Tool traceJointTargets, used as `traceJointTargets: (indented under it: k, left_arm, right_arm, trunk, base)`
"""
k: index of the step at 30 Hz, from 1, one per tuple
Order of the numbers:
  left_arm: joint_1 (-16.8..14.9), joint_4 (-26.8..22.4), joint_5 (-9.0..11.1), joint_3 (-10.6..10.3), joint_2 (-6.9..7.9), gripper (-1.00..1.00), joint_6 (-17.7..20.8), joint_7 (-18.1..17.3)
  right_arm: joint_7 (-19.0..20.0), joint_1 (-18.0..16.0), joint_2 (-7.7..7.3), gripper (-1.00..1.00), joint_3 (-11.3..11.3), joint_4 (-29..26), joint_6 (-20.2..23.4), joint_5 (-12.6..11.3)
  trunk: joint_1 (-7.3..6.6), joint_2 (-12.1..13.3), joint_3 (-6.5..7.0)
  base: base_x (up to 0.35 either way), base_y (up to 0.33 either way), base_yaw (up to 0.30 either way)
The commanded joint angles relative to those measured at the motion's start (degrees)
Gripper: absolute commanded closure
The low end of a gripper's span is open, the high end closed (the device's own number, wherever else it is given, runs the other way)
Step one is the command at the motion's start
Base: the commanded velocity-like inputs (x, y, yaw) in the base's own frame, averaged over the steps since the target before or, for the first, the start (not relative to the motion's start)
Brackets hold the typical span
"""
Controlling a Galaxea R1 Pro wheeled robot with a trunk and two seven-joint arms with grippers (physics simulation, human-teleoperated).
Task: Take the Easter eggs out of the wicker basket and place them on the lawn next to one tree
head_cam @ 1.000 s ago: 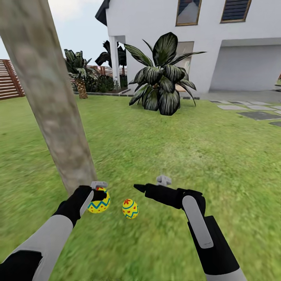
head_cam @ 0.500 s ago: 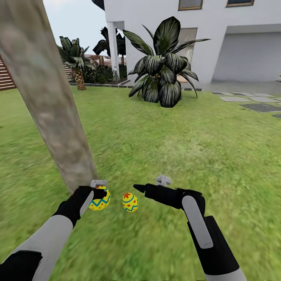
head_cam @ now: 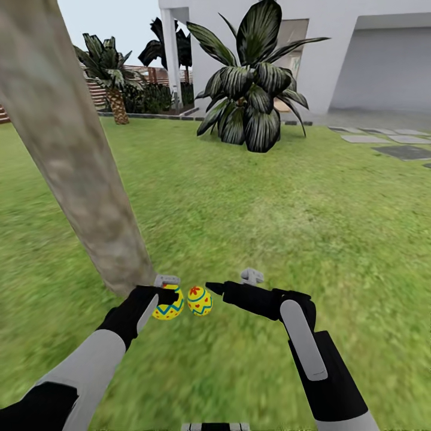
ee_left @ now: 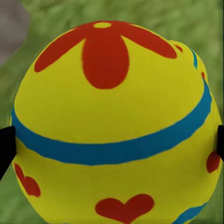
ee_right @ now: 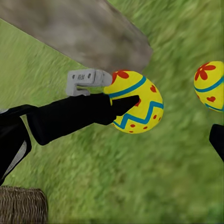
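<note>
Left gripper (head_cam: 163, 297) clamps one Easter egg (head_cam: 169, 306) low over the lawn (head_cam: 251, 203) at the tree (head_cam: 78, 161) foot, likely for set-down beside the second egg (head_cam: 199, 300) lying there. Right gripper (head_cam: 233, 286) looks empty, jaws apart. Wicker basket (ee_right: 22, 204) sits nearby; third egg's whereabouts unclear. Broad-leaved plant (head_cam: 251, 96) well apart.

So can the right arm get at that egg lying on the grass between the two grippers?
Probably yes: the loose egg lies on open lawn just ahead of the right gripper, nothing between them; the left gripper holds another egg beside it.
</note>
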Motion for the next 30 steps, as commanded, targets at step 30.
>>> traceJointTargets:
  k: [30]
  left_arm:
    - [0.11, -1.58, 0.55, 0.14, 1.26, 1.00, -3.30, 1.19]
  right_arm:
    - [-0.59, 0.00, 0.05, -1.00, 0.08, -0.02, 0.24, -0.62]
  trunk:
    - [0.53, -0.31, -4.71]
  base:
    - [0.000, 0.000, 0.000]
